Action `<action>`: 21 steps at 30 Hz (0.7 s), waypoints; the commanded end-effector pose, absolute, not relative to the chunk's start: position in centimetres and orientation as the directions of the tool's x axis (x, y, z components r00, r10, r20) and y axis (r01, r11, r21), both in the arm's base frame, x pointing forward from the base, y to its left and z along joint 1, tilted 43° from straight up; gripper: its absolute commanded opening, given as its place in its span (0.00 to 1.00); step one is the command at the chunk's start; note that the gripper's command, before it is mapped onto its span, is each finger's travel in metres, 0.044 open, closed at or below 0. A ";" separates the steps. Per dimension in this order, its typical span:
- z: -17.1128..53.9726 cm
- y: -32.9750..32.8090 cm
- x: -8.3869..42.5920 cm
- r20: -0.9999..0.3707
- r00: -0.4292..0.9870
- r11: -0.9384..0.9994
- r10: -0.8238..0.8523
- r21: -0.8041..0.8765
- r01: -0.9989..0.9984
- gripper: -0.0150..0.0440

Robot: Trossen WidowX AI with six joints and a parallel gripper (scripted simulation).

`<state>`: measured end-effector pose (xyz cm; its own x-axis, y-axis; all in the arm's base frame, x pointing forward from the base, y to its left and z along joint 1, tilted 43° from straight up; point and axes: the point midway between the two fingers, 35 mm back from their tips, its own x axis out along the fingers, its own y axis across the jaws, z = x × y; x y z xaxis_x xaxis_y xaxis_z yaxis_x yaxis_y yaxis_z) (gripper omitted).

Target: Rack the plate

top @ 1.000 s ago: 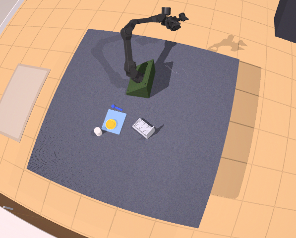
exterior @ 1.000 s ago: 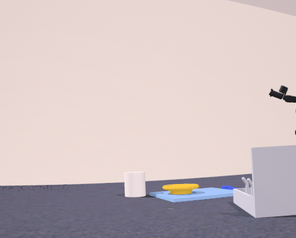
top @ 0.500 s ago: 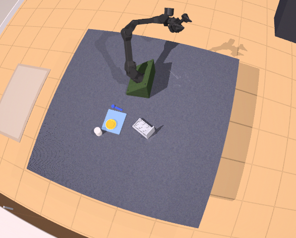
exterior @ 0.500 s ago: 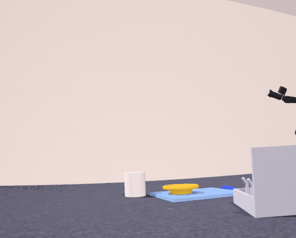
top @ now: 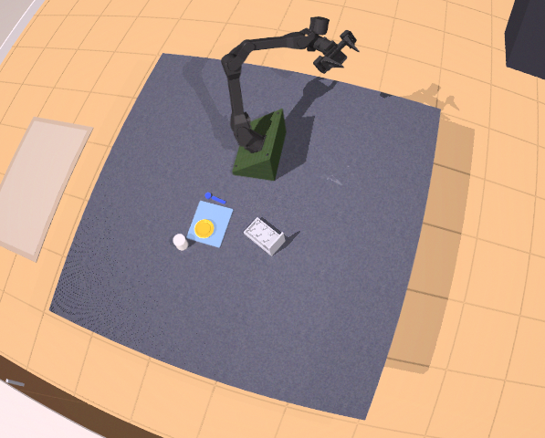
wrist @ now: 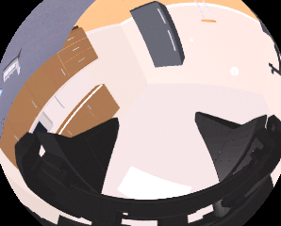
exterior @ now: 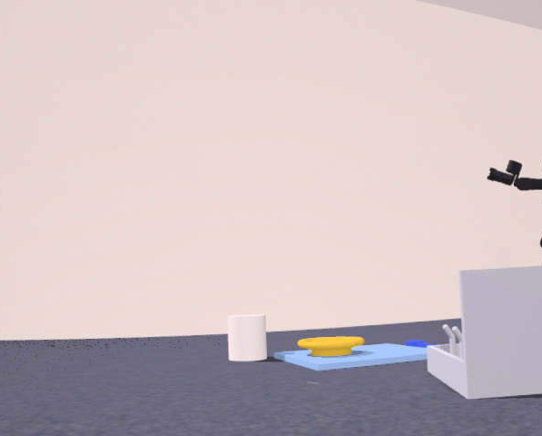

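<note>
A yellow plate lies flat on a light blue board; it is tiny at the left edge of the wrist view. The white dish rack stands on the dark mat to the right of the board in the top view. Short rails stand inside it, and no plate is in it. My gripper is open with nothing between the fingers. It is raised high, beyond the mat's top edge in the top view, far from the plate and rack. Its fingertips are too small to make out in the exterior view.
A white cup stands close to the board's corner beside the plate. A blue spoon-like utensil lies by the board's opposite edge. The green wedge base of my arm stands on the dark mat, above the rack in the top view.
</note>
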<state>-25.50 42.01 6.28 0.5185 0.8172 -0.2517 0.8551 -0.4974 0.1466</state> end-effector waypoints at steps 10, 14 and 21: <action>6.6 45.8 -15.1 -0.305 0.667 -0.707 0.680 -0.029 0.707 0.93; 6.5 46.2 -11.3 -0.324 0.713 -0.763 0.622 -0.047 0.645 0.93; 6.3 46.0 -4.9 -0.359 0.780 -0.847 0.513 -0.065 0.527 0.93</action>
